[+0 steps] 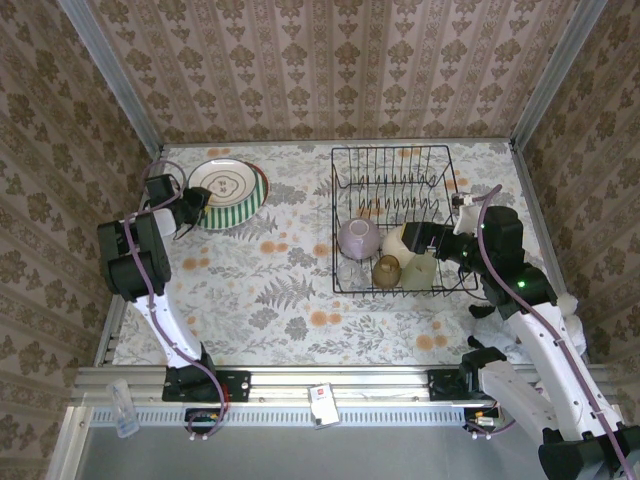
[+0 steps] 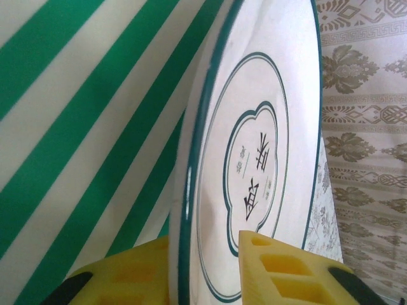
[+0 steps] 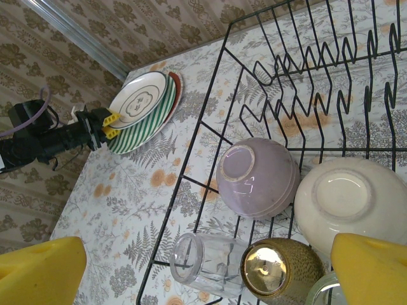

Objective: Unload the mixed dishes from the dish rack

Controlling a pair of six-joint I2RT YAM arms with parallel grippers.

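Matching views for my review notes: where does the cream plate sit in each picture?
Top external: cream plate in the upper left, left of the rack.
Left wrist: centre right, seen close up and edge-on.
Right wrist: upper left.
Shared landmark: the striped plate directly under it in all three views.

Plates (image 1: pixel 228 192) stacked L; bowl (image 1: pixel 358 238), cups (image 1: pixel 387 268) in rack (image 1: pixel 400 155).
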